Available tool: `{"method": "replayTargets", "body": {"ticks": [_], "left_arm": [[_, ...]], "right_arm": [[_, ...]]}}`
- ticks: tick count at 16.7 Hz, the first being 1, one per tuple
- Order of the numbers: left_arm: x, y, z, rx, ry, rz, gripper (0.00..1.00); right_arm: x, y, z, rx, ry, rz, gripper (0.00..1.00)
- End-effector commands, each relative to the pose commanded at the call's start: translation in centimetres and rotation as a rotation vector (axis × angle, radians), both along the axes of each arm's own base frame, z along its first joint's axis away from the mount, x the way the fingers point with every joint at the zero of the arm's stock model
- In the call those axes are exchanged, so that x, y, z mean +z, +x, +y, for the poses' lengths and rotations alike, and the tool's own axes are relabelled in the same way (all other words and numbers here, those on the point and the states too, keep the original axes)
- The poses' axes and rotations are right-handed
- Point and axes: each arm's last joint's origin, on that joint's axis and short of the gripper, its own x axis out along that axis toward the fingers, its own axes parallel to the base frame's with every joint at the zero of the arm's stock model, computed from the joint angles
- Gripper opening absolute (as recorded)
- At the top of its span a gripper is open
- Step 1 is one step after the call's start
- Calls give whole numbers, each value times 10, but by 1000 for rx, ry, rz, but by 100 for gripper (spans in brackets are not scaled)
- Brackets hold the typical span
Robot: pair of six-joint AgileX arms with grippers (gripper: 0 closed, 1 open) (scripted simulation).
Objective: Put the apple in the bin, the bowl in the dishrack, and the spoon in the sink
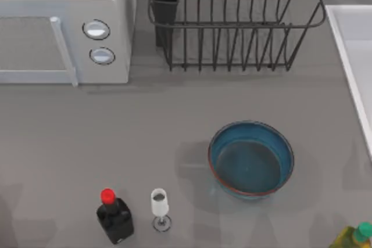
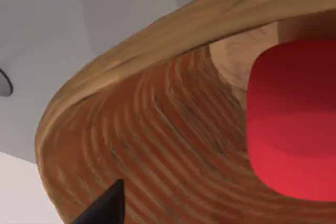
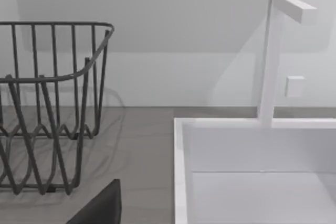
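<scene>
Claw fingers come first: one dark finger tip pokes into our left wrist view, and one dark finger tip pokes into our right wrist view. We cannot tell if either claw is open or closed.

Right past our left finger tip we see the apple, bright red and smooth. It sits inside a round wooden bin with ring marks on its wall.

Past our right finger tip we see the white sink with its raised rim and a tall white tap. The dishrack stands beside it on the grey tabletop.

From above, the blue bowl sits upright on the tabletop, in front of the dishrack and apart from it. The sink rim runs along the right side. A white microwave stands to the left of the dishrack. Near the front edge are a black bottle with a red cap and a small glass, just beside each other. A yellow bottle with a green cap peeks in at the front right corner.
</scene>
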Motion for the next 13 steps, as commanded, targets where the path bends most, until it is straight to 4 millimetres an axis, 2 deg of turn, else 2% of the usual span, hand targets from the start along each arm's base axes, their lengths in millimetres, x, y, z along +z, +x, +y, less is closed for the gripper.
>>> {"method": "replayTargets", "body": {"ticks": [4,7,10,13], "left_arm": [[-14,-12,-15,438,-299,-404,100],[-19,-18,-26,666,-606,-674,100],[-18,-20,-37,780,-944,-875,100],[-12,-23,-47,804,-1272,-993,100]], "right_arm": [[0,0,0,0,0,0,100],[0,0,0,0,0,0,100],[0,0,0,0,0,0,100],[0,0,0,0,0,0,100]]}}
